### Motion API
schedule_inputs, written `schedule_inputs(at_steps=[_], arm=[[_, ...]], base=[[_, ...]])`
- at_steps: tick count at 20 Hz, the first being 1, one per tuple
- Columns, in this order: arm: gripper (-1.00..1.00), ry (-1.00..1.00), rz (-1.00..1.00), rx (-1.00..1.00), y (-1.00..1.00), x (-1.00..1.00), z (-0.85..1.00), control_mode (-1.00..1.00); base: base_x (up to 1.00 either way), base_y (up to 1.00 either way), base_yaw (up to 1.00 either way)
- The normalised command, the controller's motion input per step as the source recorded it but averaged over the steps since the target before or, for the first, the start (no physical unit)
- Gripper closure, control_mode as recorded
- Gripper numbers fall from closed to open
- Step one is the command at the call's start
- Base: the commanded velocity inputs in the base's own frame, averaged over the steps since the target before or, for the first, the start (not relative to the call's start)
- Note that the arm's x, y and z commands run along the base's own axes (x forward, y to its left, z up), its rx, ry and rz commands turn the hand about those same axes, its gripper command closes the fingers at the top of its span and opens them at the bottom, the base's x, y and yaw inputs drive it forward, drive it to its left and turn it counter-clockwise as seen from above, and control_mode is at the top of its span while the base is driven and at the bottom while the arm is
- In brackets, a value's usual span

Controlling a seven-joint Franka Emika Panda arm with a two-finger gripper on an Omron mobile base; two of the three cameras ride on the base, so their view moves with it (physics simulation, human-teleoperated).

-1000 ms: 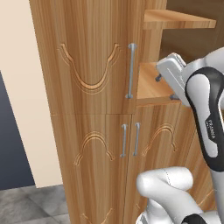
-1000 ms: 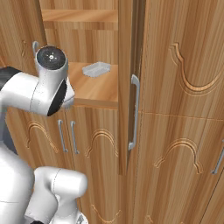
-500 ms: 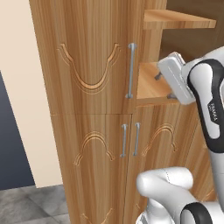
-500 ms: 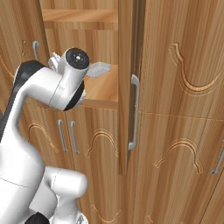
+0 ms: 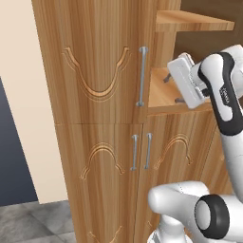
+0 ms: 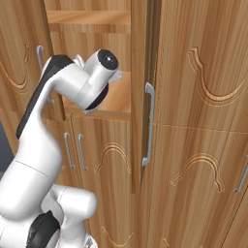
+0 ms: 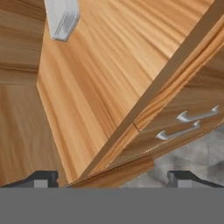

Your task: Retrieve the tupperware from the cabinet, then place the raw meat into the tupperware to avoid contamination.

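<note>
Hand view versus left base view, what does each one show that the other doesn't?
Hand view: the tupperware sitting farther in on the lower shelf.
Left base view: the arm reaching into the cabinet, the upper shelf and the closed door's handle.
Both: the lower shelf, the open gripper, the paired lower handles and the grey floor.
</note>
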Motion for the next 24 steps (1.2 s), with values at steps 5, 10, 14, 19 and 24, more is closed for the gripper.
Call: schedule_inputs(at_steps=[5,10,14,19,24], arm=[[-1.00,0.14,0.02,0.06,0.13,0.38,-0.03,-1.00],[-1.00,0.11,0.06,0.08,0.32,0.16,-0.13,-1.00],[-1.00,0.08,0.05,0.09,0.17,0.17,-0.06,-1.00],[-1.00,0.06,0.00,0.08,0.21,0.07,-0.07,-1.00],[-1.00,0.08,0.07,0.09,0.29,0.00,-0.07,-1.00]], base=[[0.00,0.00,0.00],[0.00,0.00,0.00],[0.00,0.00,0.00],[0.00,0.00,0.00],[0.00,0.00,0.00]])
